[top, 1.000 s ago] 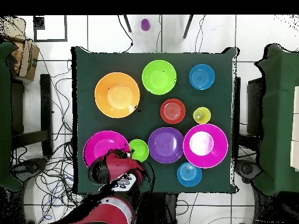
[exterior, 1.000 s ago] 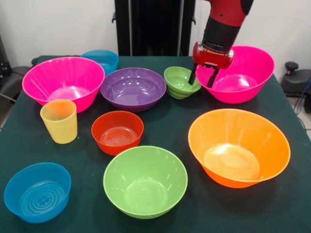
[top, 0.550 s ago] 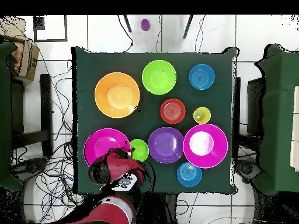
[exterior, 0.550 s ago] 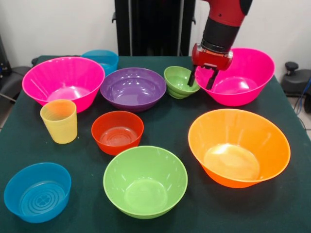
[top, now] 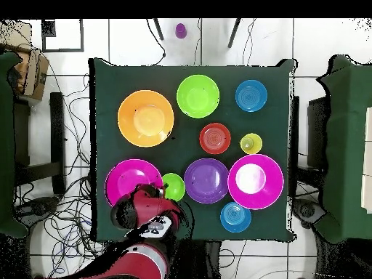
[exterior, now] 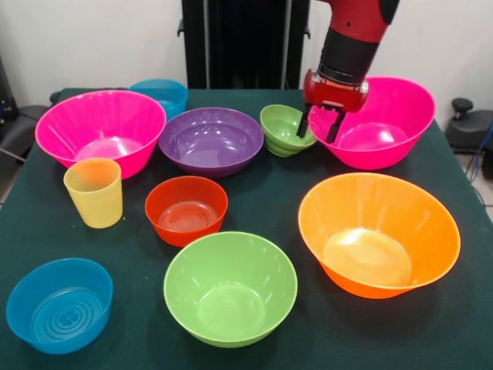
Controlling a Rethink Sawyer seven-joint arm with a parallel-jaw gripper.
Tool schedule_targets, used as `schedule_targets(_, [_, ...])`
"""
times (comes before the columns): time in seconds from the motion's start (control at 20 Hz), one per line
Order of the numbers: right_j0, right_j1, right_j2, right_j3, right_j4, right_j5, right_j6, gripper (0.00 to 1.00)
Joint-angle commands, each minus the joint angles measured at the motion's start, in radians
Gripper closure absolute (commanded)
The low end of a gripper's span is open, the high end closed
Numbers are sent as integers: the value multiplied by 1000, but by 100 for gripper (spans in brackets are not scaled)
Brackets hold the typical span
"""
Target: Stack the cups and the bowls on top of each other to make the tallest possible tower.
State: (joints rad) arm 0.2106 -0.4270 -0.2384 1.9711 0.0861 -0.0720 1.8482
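Green table (exterior: pixel 262 204): gripper (exterior: pixel 316 129) open over pink bowl (exterior: pixel 389 127) rim, small green bowl (exterior: pixel 283 131) just beside.

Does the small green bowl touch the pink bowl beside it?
Cannot tell. In the front view the small green bowl and the pink bowl nearly meet, but the gripper hides that spot.

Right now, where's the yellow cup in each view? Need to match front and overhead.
Front view: yellow cup at the left, in front of a big pink bowl and left of the red-orange bowl.
Overhead view: yellow cup right of centre, above the right-hand big pink bowl.
Shared landmark: the red-orange bowl right beside it in both.
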Motion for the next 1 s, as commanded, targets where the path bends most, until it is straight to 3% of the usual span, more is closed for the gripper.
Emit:
schedule_targets(0.05, [-78, 71, 105, -32, 7, -79, 195, 100])
schedule_targets(0.2, [-125, 60, 150, -21, -17, -74, 184, 100])
schedule_targets(0.45, [-139, 60, 156, -29, -39, -57, 151, 100])
schedule_targets(0.5, [-139, 61, 156, -32, -41, -52, 145, 0])
schedule_targets(1.0, [-148, 61, 164, -31, -44, -48, 147, 0])
